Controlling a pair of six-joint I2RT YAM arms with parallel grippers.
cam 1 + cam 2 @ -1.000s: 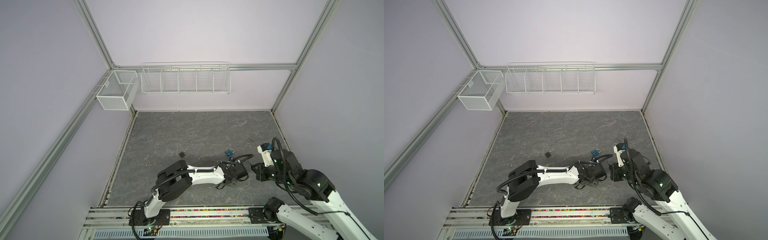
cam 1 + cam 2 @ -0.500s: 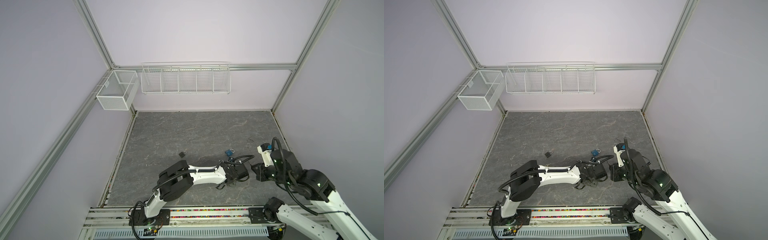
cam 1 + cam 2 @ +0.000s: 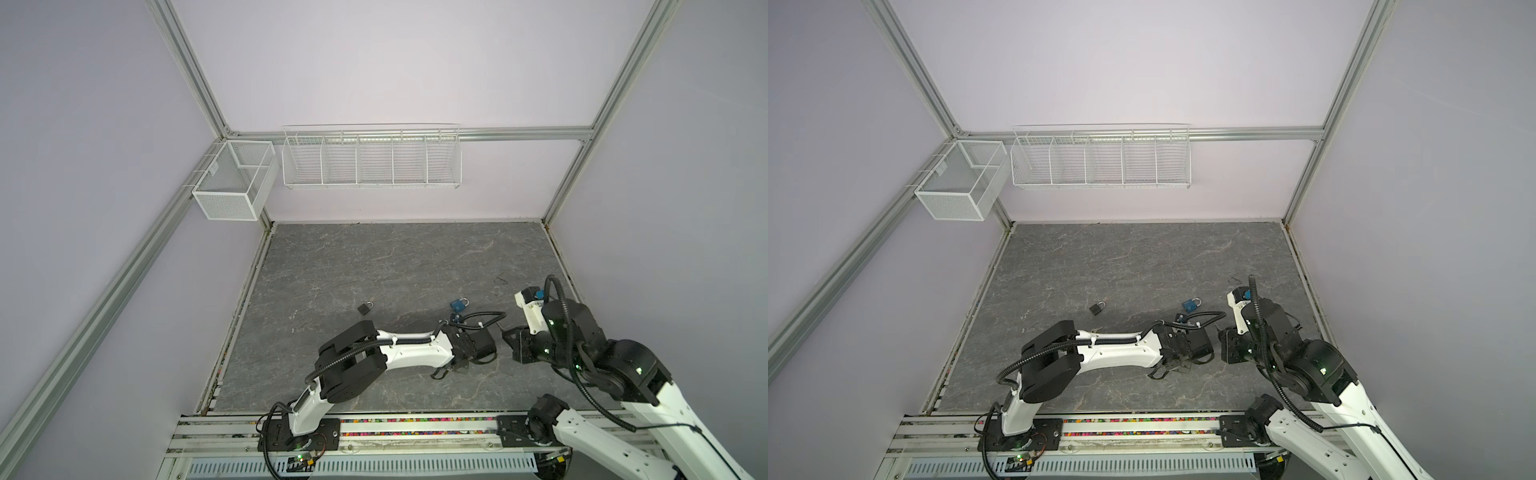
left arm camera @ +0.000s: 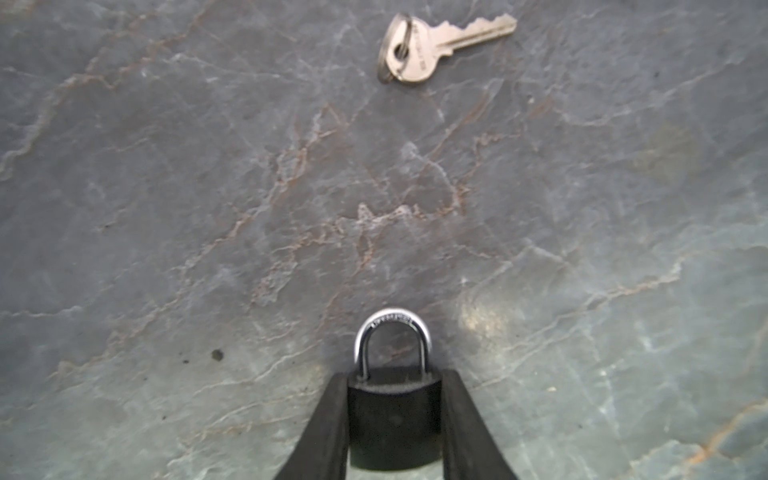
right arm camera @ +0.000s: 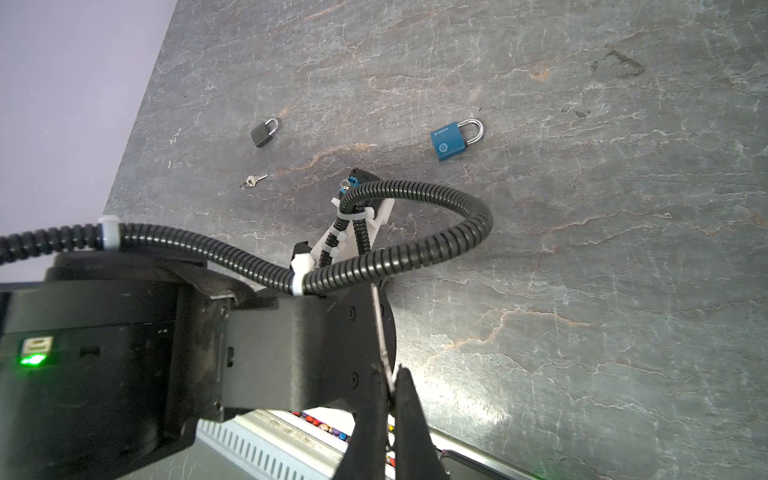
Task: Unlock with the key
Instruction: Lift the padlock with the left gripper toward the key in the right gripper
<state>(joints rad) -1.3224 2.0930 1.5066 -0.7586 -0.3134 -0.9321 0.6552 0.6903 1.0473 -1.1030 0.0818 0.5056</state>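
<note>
Left gripper [image 4: 394, 376] clamping black padlock [image 4: 392, 424] body: small, dense, rigid, smooth flanks. Right gripper [image 5: 388, 374] pinching thin key [image 5: 379, 324] (seen edge-on, apparently); holding bow resists twisting.

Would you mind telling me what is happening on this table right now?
The left gripper is clamped on a small black padlock. The right gripper is shut on a thin silver strip, probably a key seen edge-on. A loose key, a second black padlock and a blue padlock lie untouched on the table.
</note>
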